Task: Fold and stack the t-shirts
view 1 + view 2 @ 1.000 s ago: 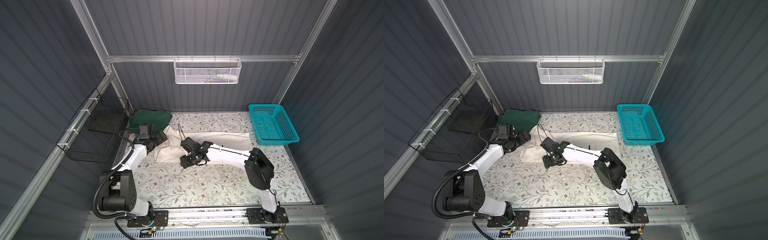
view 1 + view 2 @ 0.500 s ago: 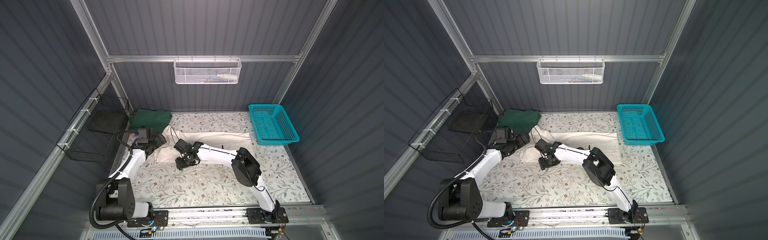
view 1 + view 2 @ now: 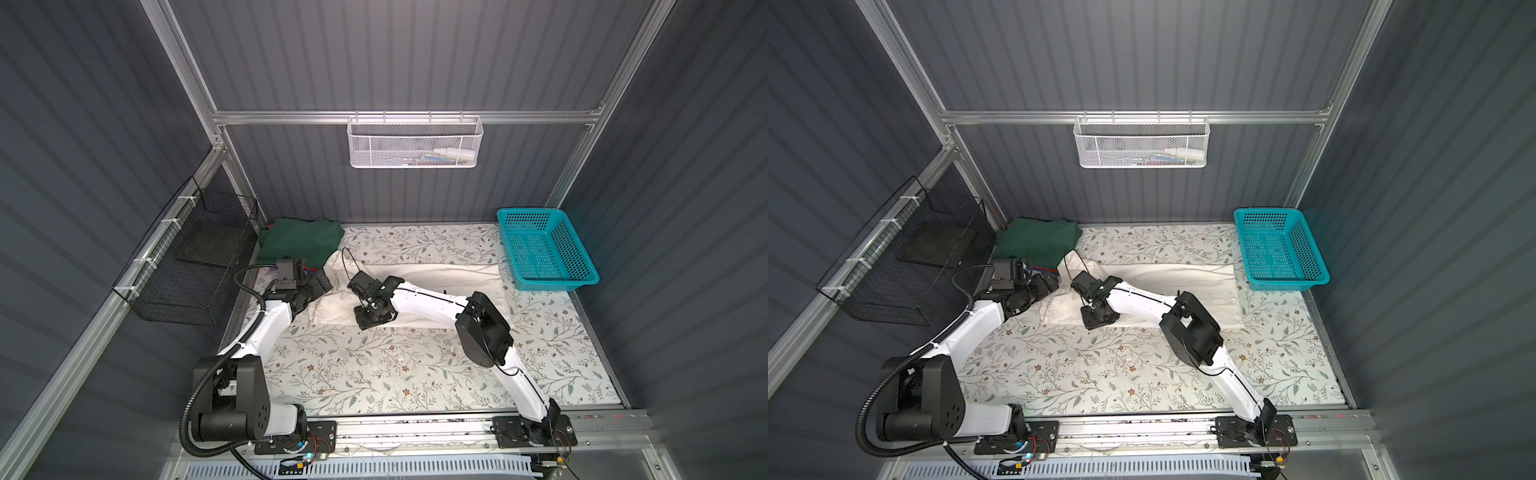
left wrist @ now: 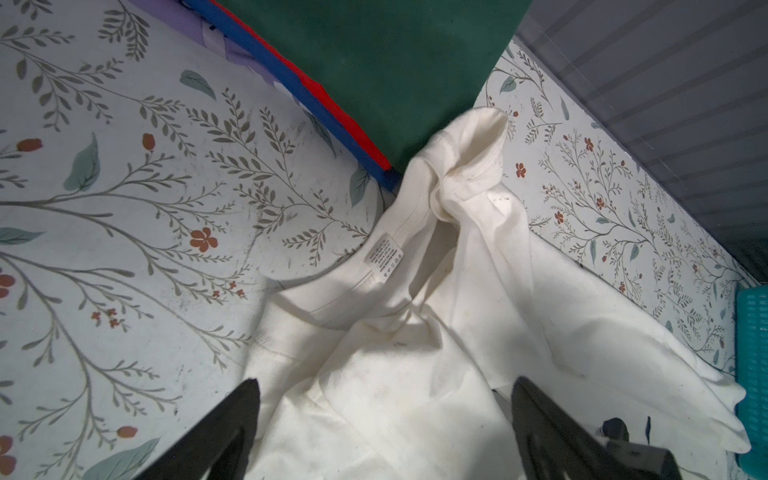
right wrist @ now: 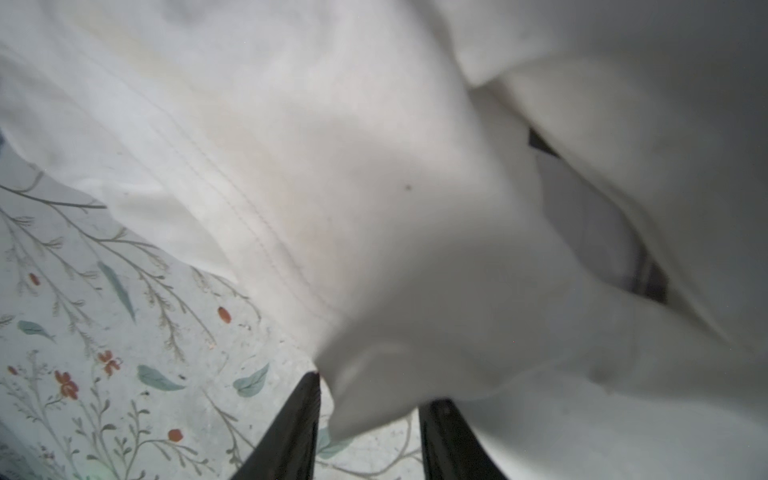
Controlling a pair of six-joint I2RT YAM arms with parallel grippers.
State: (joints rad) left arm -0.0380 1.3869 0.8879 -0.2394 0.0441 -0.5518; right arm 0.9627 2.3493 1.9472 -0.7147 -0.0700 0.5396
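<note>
**White tee half laid out, both arms at its collar end**

The white tee [image 3: 436,278] lies on the floral worktop [image 3: 374,374] with its long axis running left to right. The collar end sits at the left, touching the folded dark green tee [image 3: 299,241] in the far-left corner. The hem end reaches to just beside the teal basket [image 3: 544,249] on the right. A blue/red-edged tee [image 4: 316,104] peeks out from under the green one.

The left gripper [image 4: 384,382] hovers over the collar end with its jaws wide open and nothing in them. The collar and care tag lie just ahead of them.

The right gripper [image 5: 374,390] reaches across the middle to the tee's near-left corner. Its jaws stand partly apart with a stitched edge of the tee bunched between them. I honestly can't tell if that's a real pinch yet.

My read is that whatever fold comes next starts from the left end. Both sets of jaws are there, and the rest of the shirt stretches away to the right. The left arm is nearer the collar and the right arm nearer the near edge.
</note>
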